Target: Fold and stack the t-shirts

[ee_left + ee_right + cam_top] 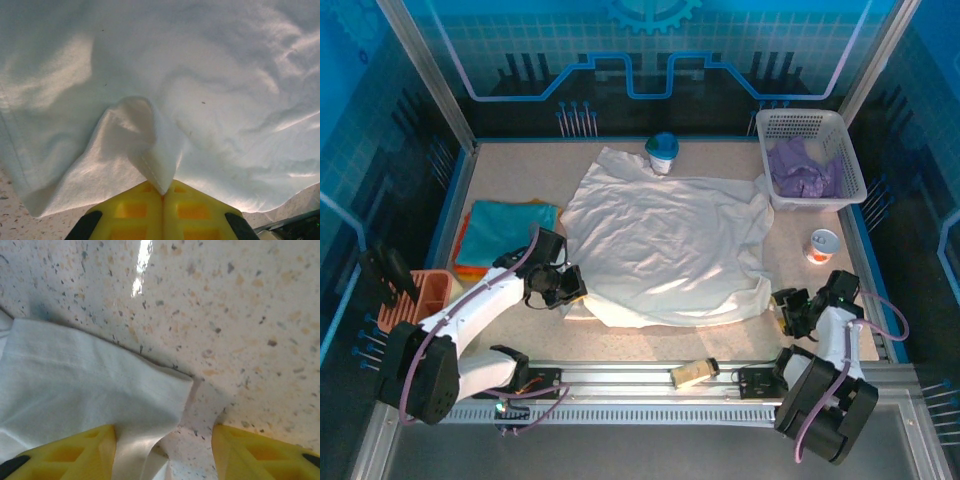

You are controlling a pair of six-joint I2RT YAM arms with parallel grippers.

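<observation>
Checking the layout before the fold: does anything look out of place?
The white t-shirt lies rumpled, its far edge bunched against the blue-lidded cup and its right corner against the basket.

The white t-shirt (210, 100) runs off the left wrist picture's top and sides. Basket (815, 203) walls hide much of the purple t-shirt (802, 170). Orange cloth (468, 268) under the teal t-shirt (510, 228), perhaps another shirt, barely shows.

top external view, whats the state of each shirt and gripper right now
white t-shirt, spread out, wrinkled, not folded
teal t-shirt, folded flat
purple t-shirt, crumpled in the basket
left gripper, shut on the white t-shirt's edge
right gripper, open at the white t-shirt's corner
</observation>
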